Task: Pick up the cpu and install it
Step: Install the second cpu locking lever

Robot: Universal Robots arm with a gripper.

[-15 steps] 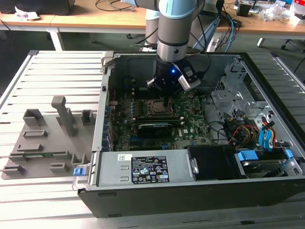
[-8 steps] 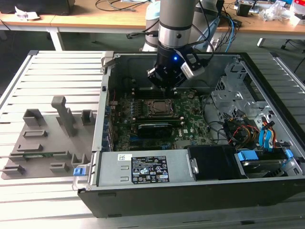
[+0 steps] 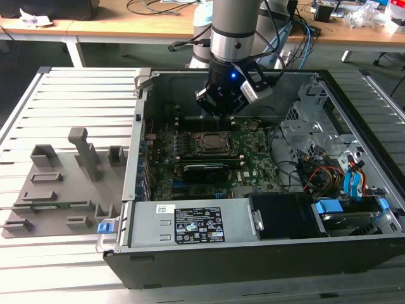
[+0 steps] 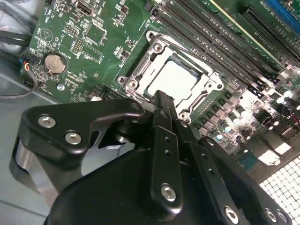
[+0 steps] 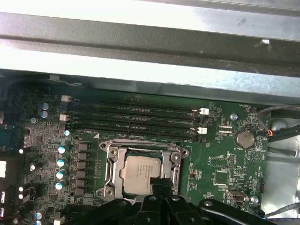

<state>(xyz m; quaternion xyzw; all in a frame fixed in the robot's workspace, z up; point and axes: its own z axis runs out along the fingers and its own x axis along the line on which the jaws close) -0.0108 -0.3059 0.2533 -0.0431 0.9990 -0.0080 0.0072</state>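
The cpu [image 3: 211, 143] is a small silvery square lying flat inside the metal-framed socket [image 3: 210, 134] on the green motherboard [image 3: 253, 161] of an open computer case. It also appears in both wrist views [image 4: 176, 79] [image 5: 138, 171]. My gripper [image 3: 223, 114] hangs just above the socket's far edge, inside the case. In both wrist views its black fingertips [image 4: 161, 101] [image 5: 159, 185] are pressed together over one side of the cpu, with nothing between them. I cannot tell whether the tips touch the chip.
Memory slots [image 5: 136, 117] run alongside the socket. A power supply [image 3: 190, 225], a black fan shroud [image 3: 285, 212] and a drive cage with cables [image 3: 342, 171] stand in the case. A grey fixture tray [image 3: 63, 190] lies on the slatted table at the exterior view's left.
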